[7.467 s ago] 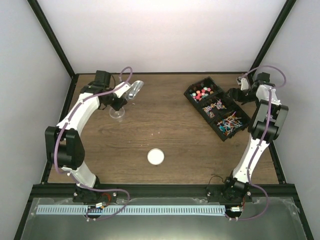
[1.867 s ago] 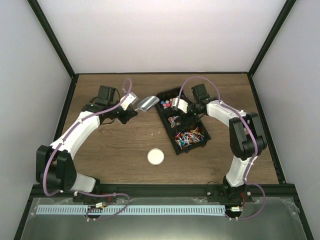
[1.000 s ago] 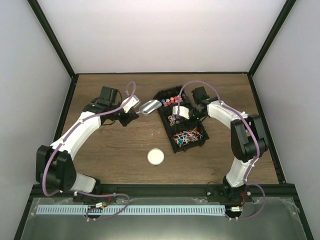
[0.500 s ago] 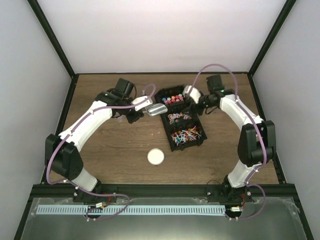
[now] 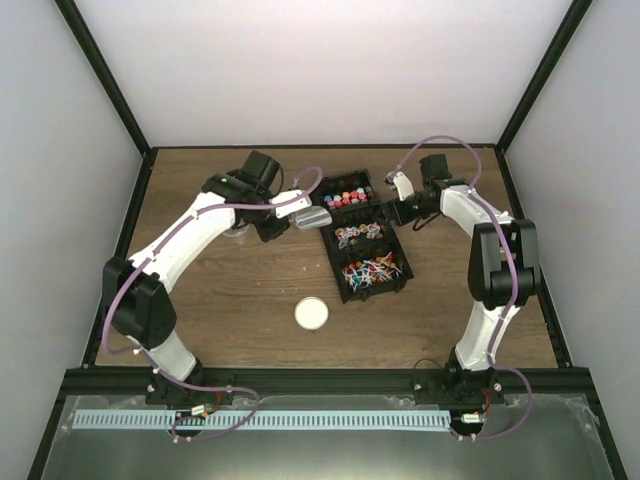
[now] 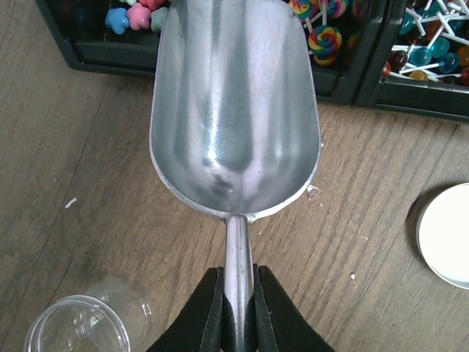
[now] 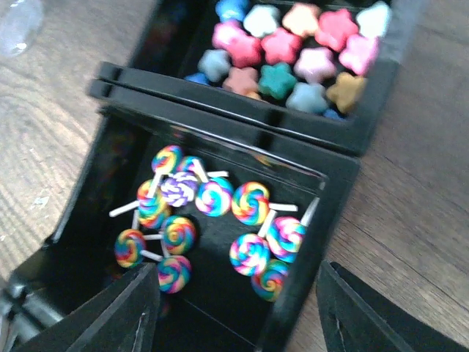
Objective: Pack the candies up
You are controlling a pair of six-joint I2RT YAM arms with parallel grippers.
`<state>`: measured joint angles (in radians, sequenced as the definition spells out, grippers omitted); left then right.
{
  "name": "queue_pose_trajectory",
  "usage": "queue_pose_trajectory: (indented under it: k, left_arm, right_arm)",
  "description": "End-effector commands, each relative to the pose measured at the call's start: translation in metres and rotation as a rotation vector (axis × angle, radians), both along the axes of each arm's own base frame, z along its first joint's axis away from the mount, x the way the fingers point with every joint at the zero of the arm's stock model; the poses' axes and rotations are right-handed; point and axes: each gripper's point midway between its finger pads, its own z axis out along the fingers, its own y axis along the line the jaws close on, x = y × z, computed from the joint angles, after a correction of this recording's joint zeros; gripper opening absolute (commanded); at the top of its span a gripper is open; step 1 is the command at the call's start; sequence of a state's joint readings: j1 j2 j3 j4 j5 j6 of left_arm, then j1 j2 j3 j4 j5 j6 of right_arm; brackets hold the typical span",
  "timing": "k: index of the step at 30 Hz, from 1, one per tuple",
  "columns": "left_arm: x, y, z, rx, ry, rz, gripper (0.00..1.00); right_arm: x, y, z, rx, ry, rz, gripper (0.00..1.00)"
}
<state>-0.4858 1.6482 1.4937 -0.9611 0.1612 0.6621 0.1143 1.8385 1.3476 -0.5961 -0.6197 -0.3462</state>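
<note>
Because the metal scoop (image 6: 234, 110) has nothing in its bowl, the job reads as barely begun: the candies (image 5: 362, 236) all lie in the black three-compartment tray (image 5: 335, 262), and none are in the clear jar (image 6: 77, 330). The left gripper (image 6: 238, 312) is clamped tight on the scoop's thin handle. It holds the scoop well above the table and nearly level, with the bowl's lip over the tray's wall between the star-shaped sweets (image 6: 137, 15) and the swirl lollipops (image 6: 326, 38). That hold suits a forward dig rather than a pour.

The right gripper (image 7: 238, 279) has its fingers spread wide and grips nothing. It hangs over a corner of the swirl-lollipop compartment with one finger outside the wall, probably to pin the tray (whether either pad touches the plastic cannot be told). Bracing would make sense, since a light tray is likely to slide when the scoop pushes in.

Room is tight at the tray. The divider walls stand tall and the scoop looks broad beside one compartment, so its lip could catch an edge. The third compartment holds ball lollipops (image 6: 432, 51) on sticks. The jar stands upright and open just beside the left gripper. The white lid (image 5: 312, 314) lies well apart toward the near edge, so the table (image 5: 230, 300) offers open wood for carrying the scoop back.
</note>
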Motion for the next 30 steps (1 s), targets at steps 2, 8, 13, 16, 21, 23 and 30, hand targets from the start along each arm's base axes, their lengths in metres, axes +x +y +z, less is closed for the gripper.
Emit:
queue_pose_trajectory:
  k: [2,8,13,16,21,23,30]
  left_arm:
    - [-0.002,-0.002,0.003,0.029,0.019,0.011,0.04]
    - [-0.012,-0.013,0.006,0.006,0.052,-0.017,0.04]
    - [-0.016,-0.017,-0.006,0.077,0.091,-0.016,0.04]
    - [-0.021,-0.017,-0.009,0.131,0.132,-0.02,0.04]
    - [-0.021,-0.009,-0.009,0.248,0.099,-0.045,0.04]
    - [-0.024,-0.005,-0.015,0.326,0.094,-0.081,0.04]
    - [-0.016,-0.01,-0.018,0.465,0.062,-0.134,0.04]
  right_arm:
    - [0.014,0.002,-0.009,-0.002,0.044,-0.057,0.56]
    - [0.007,0.025,-0.011,0.013,0.04,0.003,0.4]
    - [0.006,0.043,-0.008,0.038,0.055,0.01,0.35]
    - [0.002,0.053,-0.006,0.07,0.083,0.003,0.36]
    - [-0.001,0.058,0.0,0.111,0.087,0.01,0.36]
    - [-0.002,0.06,-0.001,0.123,0.092,0.019,0.36]
    - [0.001,0.062,-0.003,0.135,0.103,0.022,0.34]
